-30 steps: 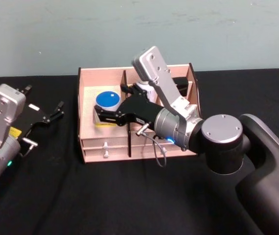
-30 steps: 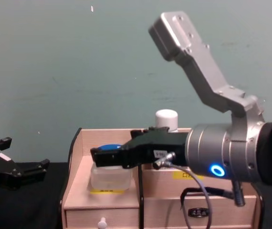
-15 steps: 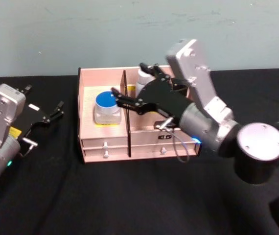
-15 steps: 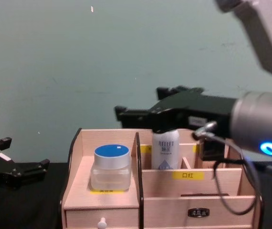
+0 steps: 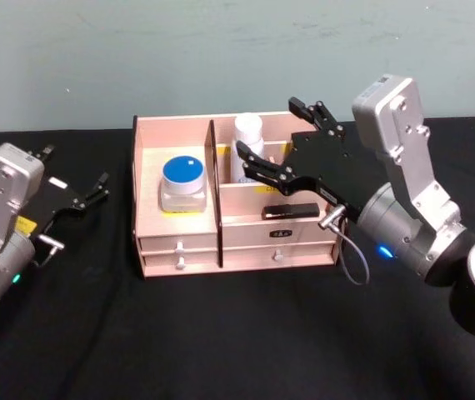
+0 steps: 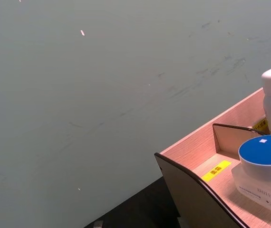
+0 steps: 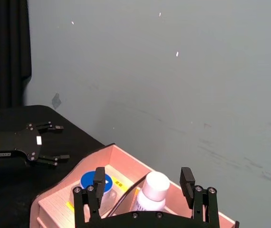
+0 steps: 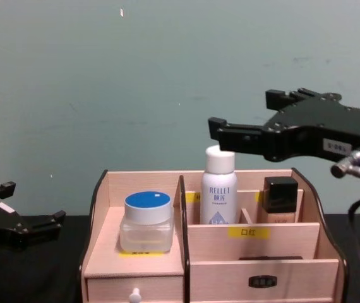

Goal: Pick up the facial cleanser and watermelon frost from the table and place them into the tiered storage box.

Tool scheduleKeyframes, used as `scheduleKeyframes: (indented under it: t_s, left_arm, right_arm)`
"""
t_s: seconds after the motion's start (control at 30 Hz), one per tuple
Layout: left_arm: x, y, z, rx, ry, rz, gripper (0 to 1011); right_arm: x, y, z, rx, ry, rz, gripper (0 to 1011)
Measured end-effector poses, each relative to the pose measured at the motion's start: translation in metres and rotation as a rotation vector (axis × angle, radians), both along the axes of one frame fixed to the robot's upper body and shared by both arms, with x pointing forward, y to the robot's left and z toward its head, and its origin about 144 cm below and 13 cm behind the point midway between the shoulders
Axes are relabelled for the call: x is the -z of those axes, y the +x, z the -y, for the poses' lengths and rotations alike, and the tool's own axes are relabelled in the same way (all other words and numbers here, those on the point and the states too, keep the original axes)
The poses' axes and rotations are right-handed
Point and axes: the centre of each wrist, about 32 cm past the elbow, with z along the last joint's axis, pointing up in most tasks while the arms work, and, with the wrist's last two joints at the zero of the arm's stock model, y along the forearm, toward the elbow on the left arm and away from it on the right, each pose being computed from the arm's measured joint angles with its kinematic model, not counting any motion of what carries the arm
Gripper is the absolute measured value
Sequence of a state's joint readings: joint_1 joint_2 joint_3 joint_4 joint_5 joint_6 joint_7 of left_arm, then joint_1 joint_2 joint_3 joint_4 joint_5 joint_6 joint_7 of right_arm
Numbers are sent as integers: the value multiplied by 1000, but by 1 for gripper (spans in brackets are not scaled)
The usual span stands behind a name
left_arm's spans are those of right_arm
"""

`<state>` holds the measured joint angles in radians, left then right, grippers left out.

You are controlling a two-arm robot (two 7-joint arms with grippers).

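Right gripper (image 5: 281, 140) wide open, empty, above tiered storage box (image 5: 177, 242), facial cleanser (image 5: 247, 146) upright inside

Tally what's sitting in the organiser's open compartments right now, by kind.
Bottles: 2, the facial cleanser and the black-capped beige bottle.
Jars: 1, the watermelon frost.
Tube-like items: 1, the black one in the front compartment.
Total: 4 in the tiered storage box.
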<state>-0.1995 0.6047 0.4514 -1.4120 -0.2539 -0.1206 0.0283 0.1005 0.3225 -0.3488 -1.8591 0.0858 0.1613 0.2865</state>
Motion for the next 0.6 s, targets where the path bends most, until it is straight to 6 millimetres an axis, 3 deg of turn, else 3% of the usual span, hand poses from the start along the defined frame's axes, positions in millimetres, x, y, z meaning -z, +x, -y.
scheduleKeyframes:
  t_s: [0.6]
  left_arm:
    - [0,0,0,0,0,0,1010]
  right_arm:
    - [9,-3,4,16,18,-24,1000]
